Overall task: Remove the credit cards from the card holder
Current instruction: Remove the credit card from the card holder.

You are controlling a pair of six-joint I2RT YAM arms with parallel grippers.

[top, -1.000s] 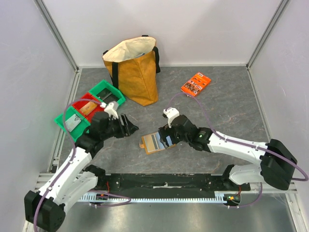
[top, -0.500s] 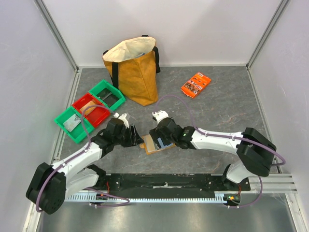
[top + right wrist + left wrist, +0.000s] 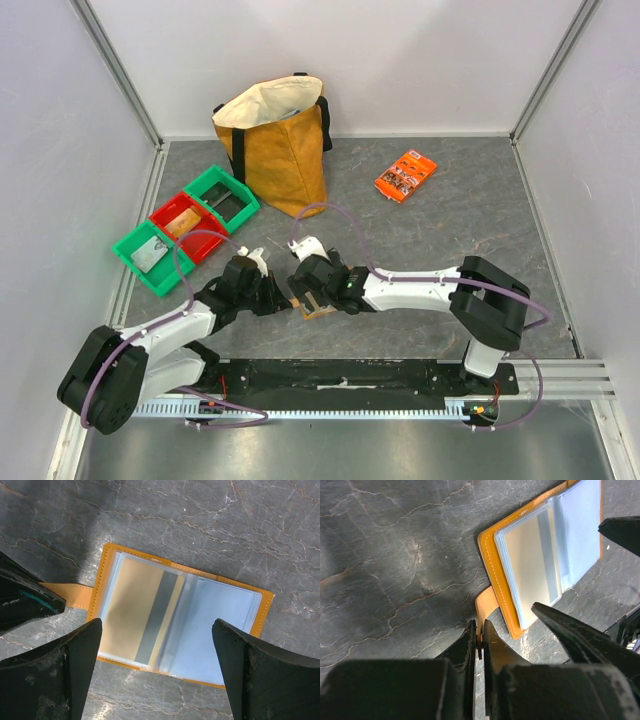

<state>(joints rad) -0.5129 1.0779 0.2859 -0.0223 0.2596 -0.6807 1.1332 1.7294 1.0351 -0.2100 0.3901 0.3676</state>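
1. Our left hand (image 3: 480, 630) clamps the strap tab (image 3: 487, 602) of the card holder (image 3: 540, 555), which lies open on the surface (image 3: 450, 230).
2. Our right hand (image 3: 156, 627) hangs released above it.
3. Tote bag (image 3: 285, 160), bins (image 3: 185, 222) and orange packet (image 3: 405, 176) sit well apart.

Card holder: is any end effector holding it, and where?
Left end effector pinches the strap tab of the card holder; right end effector is open, holding nothing.

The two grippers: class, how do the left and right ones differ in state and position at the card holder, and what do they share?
The left gripper is shut, pinching the card holder's strap; the right gripper is wide open, holding nothing. The left sits at the holder's edge; the right hangs over its open pockets. Both are black and aimed at the holder.
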